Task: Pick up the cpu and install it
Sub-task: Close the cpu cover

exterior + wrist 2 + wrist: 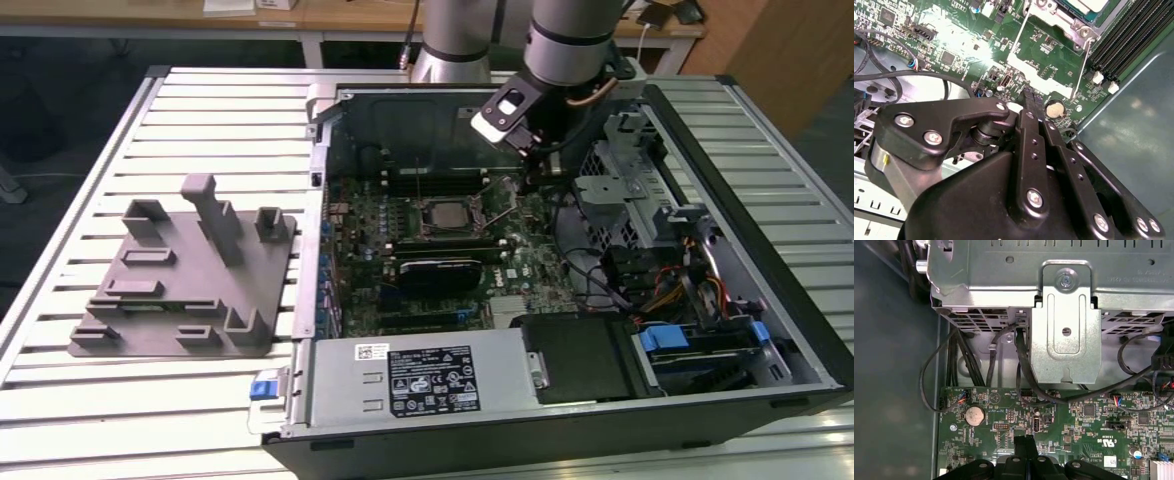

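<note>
1. Gripper (534,178) is down inside the open computer case (400,125), its fingers pressed together with nothing between them in the second wrist view.
2. Its tips are close over the motherboard (527,262), near the coin battery (974,415).
3. Cpu (439,214) lies in the socket (470,222), just to the exterior view's left of the gripper.

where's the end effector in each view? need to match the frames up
Exterior view: the end effector hangs over the motherboard, to the exterior view's right of the CPU socket.
Second wrist view: the end effector is shut, its tips close beside the coin cell.
First wrist view: the end effector has its tips over the board, with the coin cell off to one side.
Shared landmark: the coin cell, in both wrist views.
</note>
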{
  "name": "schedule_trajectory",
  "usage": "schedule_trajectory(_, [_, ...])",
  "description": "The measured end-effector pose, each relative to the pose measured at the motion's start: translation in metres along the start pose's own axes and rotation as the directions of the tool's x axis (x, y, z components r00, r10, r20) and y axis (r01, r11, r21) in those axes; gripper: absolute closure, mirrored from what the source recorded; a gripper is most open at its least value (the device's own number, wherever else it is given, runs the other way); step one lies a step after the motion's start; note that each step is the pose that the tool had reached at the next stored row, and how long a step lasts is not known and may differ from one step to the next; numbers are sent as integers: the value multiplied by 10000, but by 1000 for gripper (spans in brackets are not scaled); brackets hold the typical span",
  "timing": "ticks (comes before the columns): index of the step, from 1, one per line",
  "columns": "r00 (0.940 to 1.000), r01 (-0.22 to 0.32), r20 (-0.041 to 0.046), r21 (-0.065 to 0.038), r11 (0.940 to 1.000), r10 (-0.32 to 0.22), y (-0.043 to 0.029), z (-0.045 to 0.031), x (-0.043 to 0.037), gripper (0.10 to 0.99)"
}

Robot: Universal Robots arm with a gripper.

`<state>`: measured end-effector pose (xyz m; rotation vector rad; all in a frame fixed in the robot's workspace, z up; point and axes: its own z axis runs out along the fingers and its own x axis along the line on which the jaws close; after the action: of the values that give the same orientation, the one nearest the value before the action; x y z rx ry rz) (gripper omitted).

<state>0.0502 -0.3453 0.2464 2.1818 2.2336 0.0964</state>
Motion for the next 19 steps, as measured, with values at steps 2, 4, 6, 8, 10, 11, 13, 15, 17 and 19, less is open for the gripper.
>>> schedule_trajectory(2, [10000, 0, 2, -10, 10000, 0, -23, -2, 1, 980])
schedule_trajectory(4, [10000, 2, 4, -35, 10000, -2, -59, -4, 1, 980])
schedule_trajectory(6, [10000, 3, 3, -74, 10000, -3, -102, -6, 3, 980])
schedule_trajectory(8, [10000, 4, 5, -130, 9999, -4, -155, -10, 4, 980])
schedule_trajectory(10, [10000, 6, 7, -199, 9998, -6, -214, -13, 5, 980])
schedule_trajectory(11, [10000, 7, 7, -234, 9997, -7, -246, -15, 6, 980])
schedule_trajectory(13, [10000, 8, 9, -293, 9996, -8, -310, -18, 7, 980])
schedule_trajectory(15, [10000, 8, 7, -349, 9994, -8, -372, -20, 9, 980])
schedule_trajectory(17, [10000, 9, 10, -378, 9993, -8, -421, -24, 10, 980])
schedule_trajectory(19, [10000, 11, 10, -401, 9992, -10, -473, -27, 12, 980])
